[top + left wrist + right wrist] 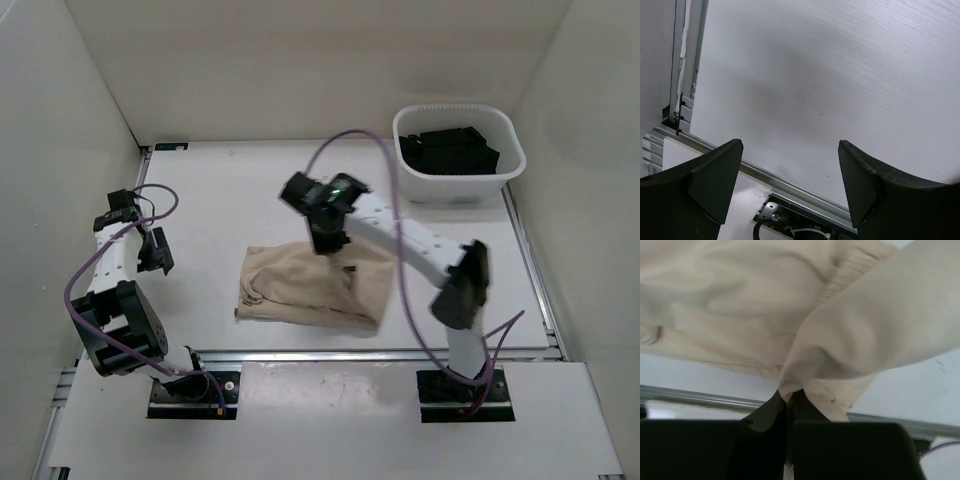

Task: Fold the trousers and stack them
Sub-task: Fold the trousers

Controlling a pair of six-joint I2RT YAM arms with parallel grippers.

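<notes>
on the white table (215, 205) the folded tan trousers (300, 285) lie near the front edge, long axis left to right. a basket (460, 188) of black clothes (450, 150) stands well apart, far right. the right gripper (789, 399) is pinched on a fold of the trousers; the left gripper (790, 147) hangs wide open at the left.

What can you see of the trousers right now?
The trousers are beige, soft, wrinkled cloth, folded into a rough rectangle. They lie at the centre of the white table, close to the front rail. Their gathered waistband shows in the right wrist view. The right gripper, jaws shut, pinches a fold at their far edge. Nothing else touches them.
</notes>
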